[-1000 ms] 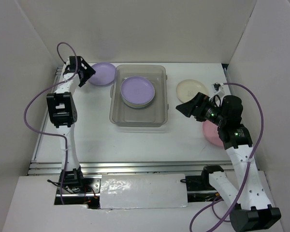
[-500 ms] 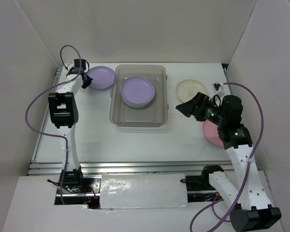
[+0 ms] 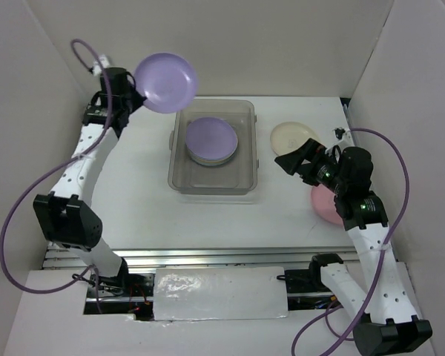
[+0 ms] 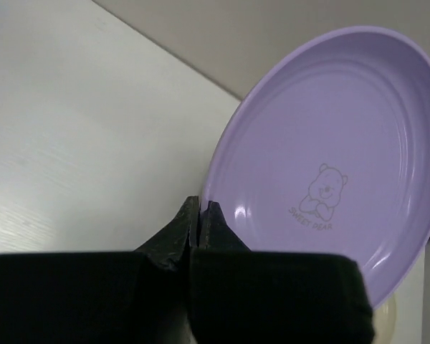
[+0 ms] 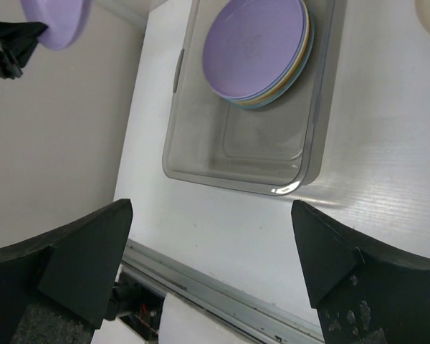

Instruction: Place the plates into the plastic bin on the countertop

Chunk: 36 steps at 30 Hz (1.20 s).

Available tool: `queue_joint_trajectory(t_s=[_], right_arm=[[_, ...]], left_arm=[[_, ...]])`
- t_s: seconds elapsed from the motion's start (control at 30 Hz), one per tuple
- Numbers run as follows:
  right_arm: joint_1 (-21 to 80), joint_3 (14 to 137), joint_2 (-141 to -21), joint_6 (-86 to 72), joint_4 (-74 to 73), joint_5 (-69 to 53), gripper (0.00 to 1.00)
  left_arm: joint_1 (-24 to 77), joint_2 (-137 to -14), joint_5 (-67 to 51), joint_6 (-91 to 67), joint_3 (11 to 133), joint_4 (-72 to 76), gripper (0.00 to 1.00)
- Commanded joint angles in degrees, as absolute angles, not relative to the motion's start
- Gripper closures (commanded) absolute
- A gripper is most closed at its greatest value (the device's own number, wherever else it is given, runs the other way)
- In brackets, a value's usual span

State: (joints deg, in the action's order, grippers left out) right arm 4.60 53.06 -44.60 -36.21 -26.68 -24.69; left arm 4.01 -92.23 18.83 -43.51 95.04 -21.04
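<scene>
Lifted: lavender plate [image 3: 165, 81] off worktop [image 3: 133, 178], rim pinched in left claw [image 4: 199, 215]

Up from the white surface a second ago, now tilted in the air by the far-left corner of the plastic bin [image 3: 211, 178]. Inside the bin, a plate stack [image 3: 212, 139], lavender on top. Right of it, a cream plate [image 3: 293, 136] and a pink plate [image 3: 325, 206], partly hidden under the right arm. Hovering between those two, spread wide and gripping nothing: right claw [image 3: 300, 157]. Printed on the held plate: a bear, small lettering beginning "SWEET".
</scene>
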Motion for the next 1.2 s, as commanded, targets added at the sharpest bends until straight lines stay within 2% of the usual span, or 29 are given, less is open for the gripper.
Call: queue_joint_trajectory(t_s=[0.0,0.13,0.37,0.6,0.63,0.7,0.73,0.77,0.8,1.0,1.07,1.17], right_arm=[[4.13,54.49,-42.72,-38.67,-26.89,-20.39,0.0],[4.13,56.42,-40.53,-39.64,-29.0,-21.0,0.0],[4.13,57.66,-39.64,-39.38,-31.38,-20.3,0.0],[4.13,57.66,-39.99,-38.76,-31.82,-20.04,0.0],[4.13,57.66,-39.99,-38.67,-31.82,-20.13,0.0],[4.13,57.74,-40.08,-38.58,-31.82,-20.3,0.0],[4.13,57.92,-40.34,-38.41,-31.9,-20.3,0.0],[4.13,57.92,-40.52,-38.23,-32.08,-20.04,0.0],[4.13,58.18,-40.78,-38.23,-32.25,-19.78,0.0],[3.61,60.46,-43.94,-38.67,-34.45,-12.14,0.0],[2.82,61.26,-46.22,-38.85,-34.72,-8.9,0.0],[0.71,65.64,-57.43,-39.63,-35.24,1.9,0.0]], left_arm=[[9.75,-99.48,10.82,-39.2,94.83,-23.82,1.0],[14.66,-105.98,8.17,-36.74,101.14,-25.65,1.0],[16.44,-118.46,3.61,-34.98,110.91,-28.39,1.0],[17.14,-121.37,2.73,-35.68,112.85,-28.04,1.0],[17.05,-121.64,2.64,-35.94,113.46,-28.39,0.91],[17.23,-121.82,3.08,-36.3,113.99,-29.79,0.67],[17.49,-121.38,3.51,-36.47,113.47,-29.79,0.37],[17.75,-119.81,5.08,-36.47,112.94,-29.53,0.15],[18.19,-118.84,5.79,-36.47,112.07,-29.18,0.01],[19.42,-106.98,7.82,-35.69,108.63,-28.3,0.01],[19.6,-102.76,8.87,-35.33,109.94,-32.5,0.01],[19.86,-95.29,11.34,-34.54,108.65,-38.4,0.01]])
